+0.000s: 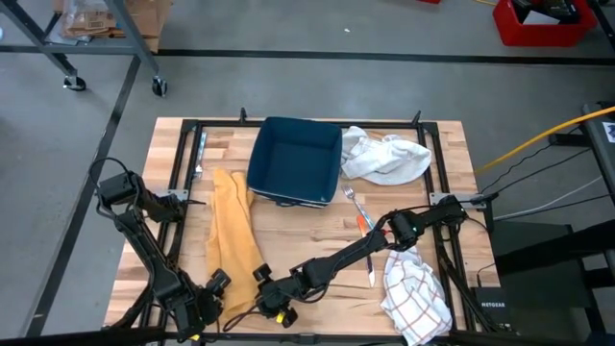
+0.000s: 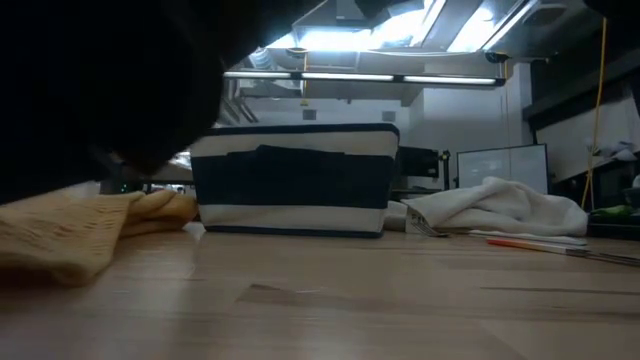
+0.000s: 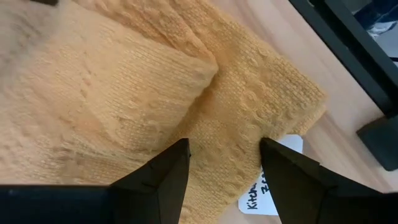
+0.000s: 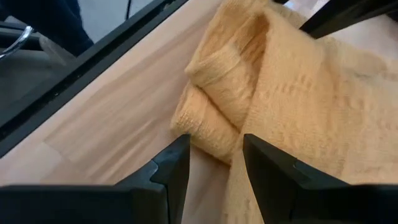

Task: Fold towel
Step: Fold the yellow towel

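towel left of bin, fork right

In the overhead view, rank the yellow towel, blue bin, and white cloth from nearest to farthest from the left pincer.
From the left pincer, which is at the near edge:
1. yellow towel, right beside it on the left side.
2. blue bin, at the table's middle back.
3. white cloth, back right, beyond the bin.

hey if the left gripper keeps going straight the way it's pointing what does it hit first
Most likely the yellow towel. The left gripper has its jaws open and the knitted cloth fills the space ahead and between them. How far off the cloth lies is unclear; it looks close.
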`<state>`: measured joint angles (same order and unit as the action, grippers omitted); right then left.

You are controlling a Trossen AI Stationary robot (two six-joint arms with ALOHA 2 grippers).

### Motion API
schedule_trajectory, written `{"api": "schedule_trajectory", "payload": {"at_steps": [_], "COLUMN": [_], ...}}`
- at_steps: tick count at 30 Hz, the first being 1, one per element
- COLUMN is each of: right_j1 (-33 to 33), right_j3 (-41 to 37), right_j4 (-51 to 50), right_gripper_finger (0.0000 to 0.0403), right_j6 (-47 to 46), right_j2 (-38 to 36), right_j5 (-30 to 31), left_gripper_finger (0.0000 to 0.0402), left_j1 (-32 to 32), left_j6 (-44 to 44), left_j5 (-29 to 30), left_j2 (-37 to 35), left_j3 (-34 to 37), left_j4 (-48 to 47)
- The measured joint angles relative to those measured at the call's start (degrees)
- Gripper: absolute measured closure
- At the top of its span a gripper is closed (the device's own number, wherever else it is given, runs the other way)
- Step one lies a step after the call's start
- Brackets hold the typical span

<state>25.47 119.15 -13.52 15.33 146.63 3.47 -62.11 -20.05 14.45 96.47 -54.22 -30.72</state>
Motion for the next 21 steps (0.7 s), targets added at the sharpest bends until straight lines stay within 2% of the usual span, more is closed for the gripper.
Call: {"api": "schedule_trajectory", "payload": {"at_steps": [3, 8, 14, 17, 21], "right_j1": [-0.1, -0.5, -0.5, -0.4, -0.4], "right_j3": [0.0, 0.1, 0.2, 0.1, 0.0], "right_j4": [0.0, 0.9, 1.9, 3.1, 6.0], "right_gripper_finger": [0.0249, 0.0249, 0.0252, 0.0275, 0.0341], "right_j6": [0.0, 0.0, -0.1, -0.1, -0.1], "right_j2": [0.0, 1.5, 2.2, 2.4, 2.6], "right_j5": [0.5, 0.1, -0.4, -1.0, -1.2], "left_gripper_finger": [0.0212, 0.0215, 0.0254, 0.0285, 0.0334], "left_j1": [0.0, 0.1, 0.3, 0.2, 0.2], "left_j6": [-0.2, -2.1, -4.1, -4.4, -6.5], "left_j5": [2.7, 3.8, 3.6, 3.2, 2.8], "left_j2": [0.0, 0.0, 0.0, 0.0, 0.0], "left_j3": [0.0, 0.0, 0.1, 0.7, 1.2], "left_j4": [0.1, 0.1, 0.1, 0.2, 0.7]}}
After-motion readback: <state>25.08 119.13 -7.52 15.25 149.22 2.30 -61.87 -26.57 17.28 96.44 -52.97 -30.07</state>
